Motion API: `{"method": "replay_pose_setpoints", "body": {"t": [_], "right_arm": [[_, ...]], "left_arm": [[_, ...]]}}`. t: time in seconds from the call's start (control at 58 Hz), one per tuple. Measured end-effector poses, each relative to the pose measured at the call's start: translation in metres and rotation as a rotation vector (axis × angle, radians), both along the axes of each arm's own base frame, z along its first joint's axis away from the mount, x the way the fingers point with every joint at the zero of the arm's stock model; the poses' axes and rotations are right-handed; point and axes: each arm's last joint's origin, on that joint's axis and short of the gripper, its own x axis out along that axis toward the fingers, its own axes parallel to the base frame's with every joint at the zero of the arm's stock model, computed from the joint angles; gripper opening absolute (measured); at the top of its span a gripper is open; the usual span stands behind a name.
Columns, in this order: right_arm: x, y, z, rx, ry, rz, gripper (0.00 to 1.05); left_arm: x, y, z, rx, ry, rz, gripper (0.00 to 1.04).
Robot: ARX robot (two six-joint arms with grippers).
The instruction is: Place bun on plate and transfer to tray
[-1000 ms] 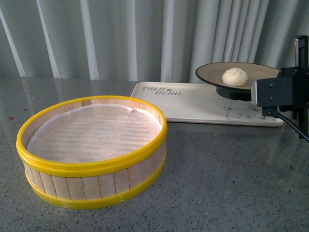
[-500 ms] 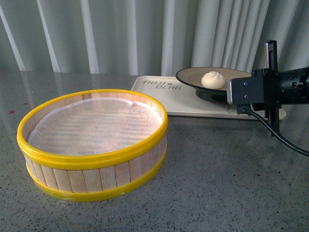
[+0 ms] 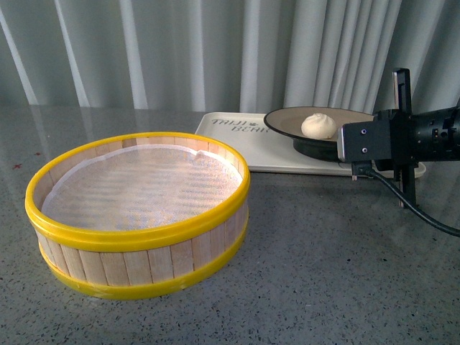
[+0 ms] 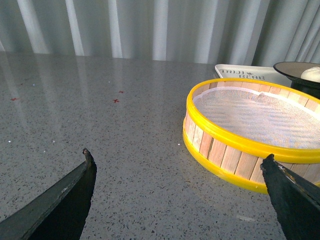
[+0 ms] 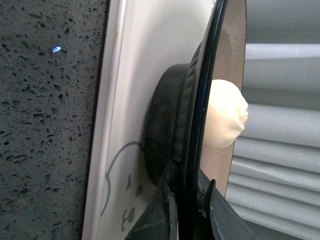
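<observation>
Front view, near: wooden steamer basket, yellow-rimmed, white liner, on the grey table.
Left gripper: fingers spread wide, holding nothing, over bare table.
Right gripper: pinched on the plate rim.
Bun: resting inside the plate.
Tray: beyond the basket; the plate's black foot is over it, contact unclear.
Far: grey curtain.

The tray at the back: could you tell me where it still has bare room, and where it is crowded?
The tray is bare at its lettered end, between the steamer basket and the plate. The other end is crowded: the plate with the bun stands there, its rim pinched by the right gripper.
</observation>
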Motion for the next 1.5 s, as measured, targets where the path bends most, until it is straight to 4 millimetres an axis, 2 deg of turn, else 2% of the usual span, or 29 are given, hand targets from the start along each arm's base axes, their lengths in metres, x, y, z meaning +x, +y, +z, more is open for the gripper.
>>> {"method": "replay_pose_setpoints", "body": {"t": [0.052, 0.155, 0.345, 0.448, 0.534, 0.586, 0.707, 0.759, 0.828, 1.017, 1.052, 1.103, 1.207, 1.31, 1.5], "right_arm": [[0.000, 0.000, 0.000, -0.001, 0.001, -0.004, 0.10], [0.000, 0.002, 0.001, 0.005, -0.016, -0.015, 0.33], [-0.013, 0.006, 0.014, 0.042, -0.038, -0.044, 0.62], [-0.028, 0.013, 0.025, 0.092, -0.079, -0.074, 0.78], [-0.052, 0.025, 0.038, 0.192, -0.089, -0.148, 0.94], [-0.065, 0.032, 0.045, 0.257, -0.091, -0.201, 0.98], [-0.108, 0.050, 0.064, 0.499, -0.042, -0.368, 0.96], [-0.117, 0.054, 0.071, 0.590, -0.025, -0.375, 0.96], [-0.120, 0.055, 0.076, 0.692, -0.006, -0.399, 0.96], [-0.119, 0.052, 0.071, 0.743, 0.019, -0.442, 0.96], [-0.122, 0.050, 0.069, 0.849, -0.021, -0.510, 0.90], [-0.136, 0.042, 0.060, 1.117, -0.045, -0.591, 0.76], [-0.160, 0.028, 0.050, 1.348, 0.003, -0.625, 0.58], [-0.182, 0.015, 0.041, 1.450, 0.027, -0.641, 0.40], [-0.216, 0.003, 0.025, 1.487, 0.063, -0.644, 0.06]], "left_arm": [[0.000, 0.000, 0.000, 0.000, 0.000, 0.000, 0.98], [0.000, 0.000, 0.000, 0.000, 0.000, 0.000, 0.98], [0.000, 0.000, 0.000, 0.000, 0.000, 0.000, 0.98], [0.000, 0.000, 0.000, 0.000, 0.000, 0.000, 0.98], [0.000, 0.000, 0.000, 0.000, 0.000, 0.000, 0.98], [0.000, 0.000, 0.000, 0.000, 0.000, 0.000, 0.98], [0.000, 0.000, 0.000, 0.000, 0.000, 0.000, 0.98], [0.000, 0.000, 0.000, 0.000, 0.000, 0.000, 0.98], [0.000, 0.000, 0.000, 0.000, -0.001, 0.000, 0.98], [0.000, 0.000, 0.000, 0.000, 0.000, 0.000, 0.98], [0.000, 0.000, 0.000, 0.000, 0.000, 0.000, 0.98], [0.000, 0.000, 0.000, 0.000, 0.000, 0.000, 0.98], [0.000, 0.000, 0.000, 0.000, 0.000, 0.002, 0.98], [0.000, 0.000, 0.000, 0.000, 0.000, 0.000, 0.98], [0.000, 0.000, 0.000, 0.000, 0.000, 0.000, 0.98]]}}
